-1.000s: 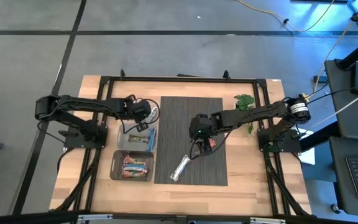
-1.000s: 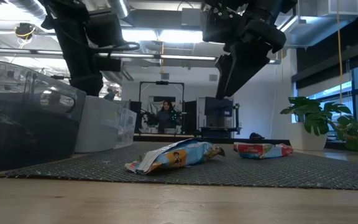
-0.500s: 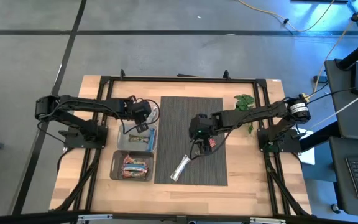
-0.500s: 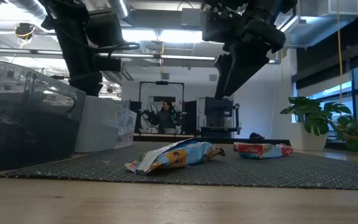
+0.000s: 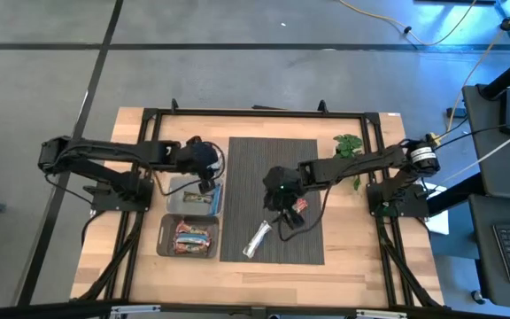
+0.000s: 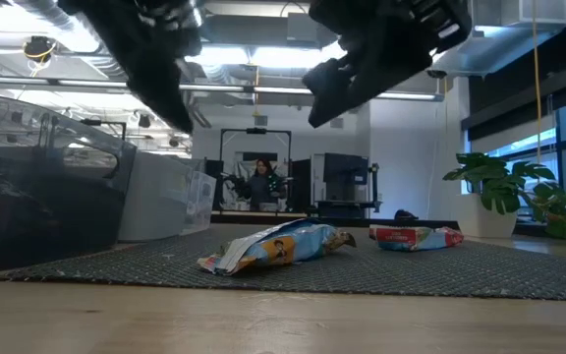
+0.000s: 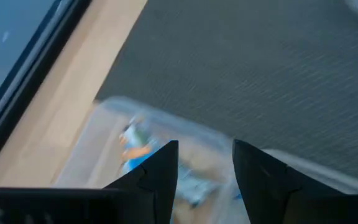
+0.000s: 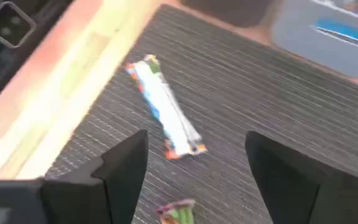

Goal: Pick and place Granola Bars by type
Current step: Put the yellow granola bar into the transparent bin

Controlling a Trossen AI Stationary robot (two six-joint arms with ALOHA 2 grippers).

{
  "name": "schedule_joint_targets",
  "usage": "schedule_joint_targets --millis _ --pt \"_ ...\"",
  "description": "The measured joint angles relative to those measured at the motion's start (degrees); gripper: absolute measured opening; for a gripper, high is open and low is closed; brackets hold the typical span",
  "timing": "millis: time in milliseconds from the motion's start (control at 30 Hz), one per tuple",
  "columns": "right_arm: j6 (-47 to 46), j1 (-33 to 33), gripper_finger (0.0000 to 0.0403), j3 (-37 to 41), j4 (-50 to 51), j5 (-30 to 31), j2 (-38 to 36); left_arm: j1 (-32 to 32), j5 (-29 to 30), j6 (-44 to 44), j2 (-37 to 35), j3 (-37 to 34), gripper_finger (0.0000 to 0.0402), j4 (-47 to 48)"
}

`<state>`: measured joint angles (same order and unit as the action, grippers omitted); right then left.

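Right gripper [image 5: 283, 213] hangs over the middle of the dark ribbed mat [image 5: 273, 151], fingers [image 8: 122, 168] spread wide and nothing between them. Just beside it lies a red-wrapped granola bar [image 5: 298, 205]; a little further toward the mat's near edge lies a silver-and-blue granola bar [image 5: 257, 239], flat on the mat — the right wrist view looks straight down on it past the open fingers.

Over to the left gripper [image 5: 204, 184], poised above the upper clear bin [image 5: 173, 193] just off the mat's left edge. Its fingers [image 7: 157, 174] stand a narrow way apart, empty, with blue-wrapped bars [image 5: 198, 198] in the bin below them. Next bin down [image 5: 165, 240] holds red-orange and brown bars [image 5: 193, 240], piled together.

A green leafy sprig [image 5: 350, 147] sits by the mat's far right corner, under the right arm, on the wooden table [image 5: 343, 275].
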<state>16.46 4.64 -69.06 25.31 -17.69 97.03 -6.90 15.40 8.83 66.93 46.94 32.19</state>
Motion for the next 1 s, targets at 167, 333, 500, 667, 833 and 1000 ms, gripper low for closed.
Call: schedule_joint_targets --millis 167,333,500,667,833,1000 --pt "3.38 2.16 0.0271 0.0 -5.87 -0.82 4.3 6.24 0.31 3.49 -3.33 -0.02 0.0145 -4.44" --pt "6.62 4.89 0.0271 0.02 -11.21 0.47 9.02 13.73 4.12 2.51 -3.84 -0.04 0.0145 -11.32" --pt "6.33 6.76 0.0271 0.02 -14.48 0.52 12.37 18.18 6.41 1.87 -3.62 -0.07 0.0146 -13.49" --pt "6.07 7.4 0.0271 0.02 -16.34 0.5 15.63 20.44 7.51 4.08 -3.62 -0.09 0.0143 -13.62" --pt "4.17 7.33 0.0271 0.08 -17.04 2.01 17.82 21.64 7.55 4.12 -3.62 -0.09 0.0146 -13.73" --pt "3.33 7.33 0.0264 0.07 -16.79 4.52 18.47 21.92 7.54 4.12 -3.62 -0.09 0.0143 -13.8"
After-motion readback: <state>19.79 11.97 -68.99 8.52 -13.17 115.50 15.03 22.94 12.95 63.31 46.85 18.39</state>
